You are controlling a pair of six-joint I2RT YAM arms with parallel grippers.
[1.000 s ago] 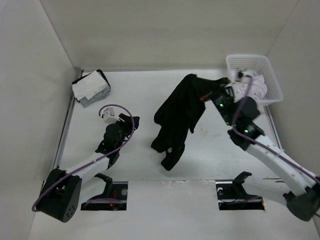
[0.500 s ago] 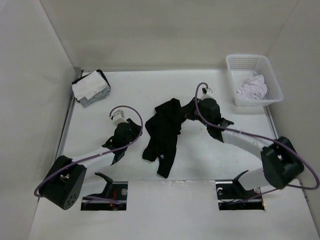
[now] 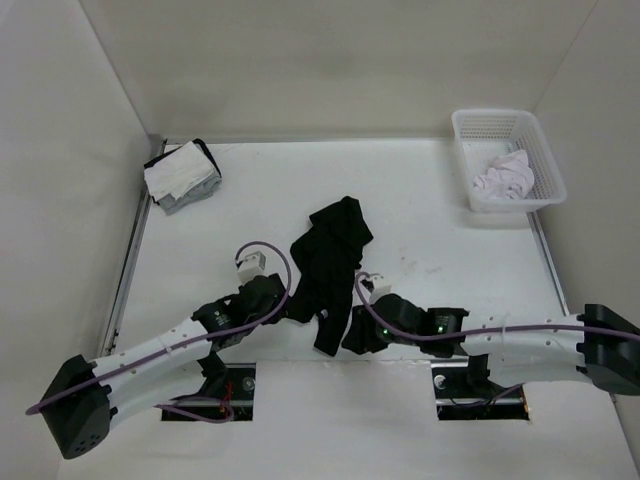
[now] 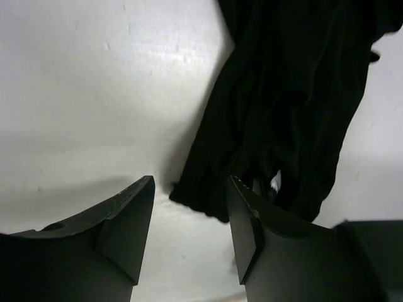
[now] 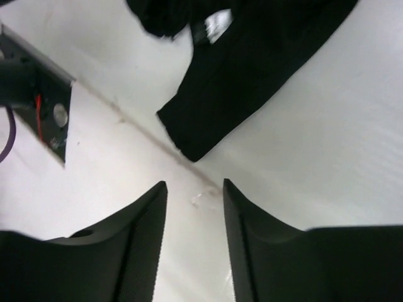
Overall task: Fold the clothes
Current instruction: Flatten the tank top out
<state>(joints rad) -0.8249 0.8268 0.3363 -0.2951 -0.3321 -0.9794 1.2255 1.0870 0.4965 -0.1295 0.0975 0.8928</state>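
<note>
overhead view: black garment point(image 3: 328, 262) lies crumpled in a long heap at mid-tabletop point(image 3: 450, 230). only the wrist views show the jaws apart and empty: left tool point(image 4: 189, 189) and right tool point(image 5: 194, 189), each just short of the garment's edge.

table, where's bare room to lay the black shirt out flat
Widest bare patch: between the black garment and the white basket. Another lies between the cloth stack and the garment. Crowded at the near edge, where the left gripper and right gripper flank the garment's lower end.
</note>
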